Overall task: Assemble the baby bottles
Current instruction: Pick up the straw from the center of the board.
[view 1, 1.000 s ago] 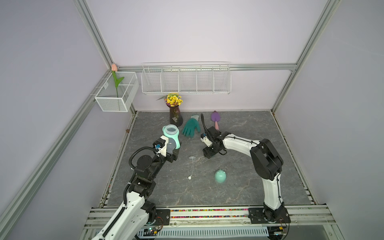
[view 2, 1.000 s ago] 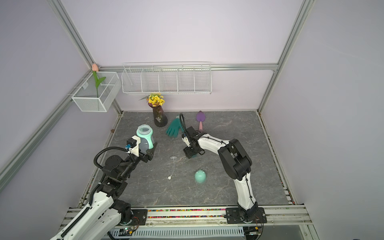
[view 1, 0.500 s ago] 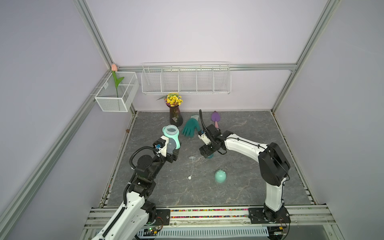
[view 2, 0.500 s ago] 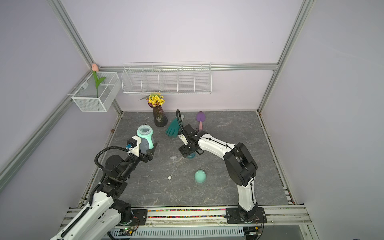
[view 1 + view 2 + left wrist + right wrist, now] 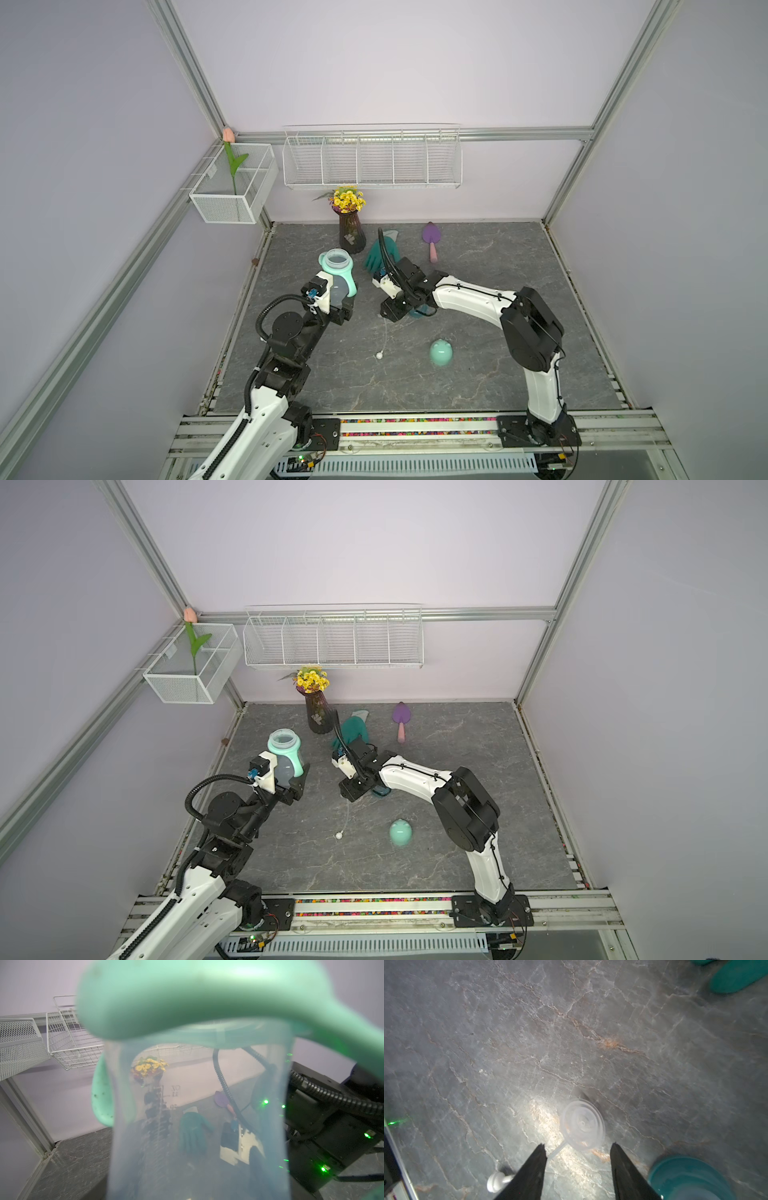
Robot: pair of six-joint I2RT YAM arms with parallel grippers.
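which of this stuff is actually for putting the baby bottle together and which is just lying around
For the job: frosted bottle body, mint handle ring on its neck, teal collar, weighted straw, mint dome cap.

Just lying about: teal glove, purple trowel, vase of yellow flowers, long wire basket, mesh box with a tulip.
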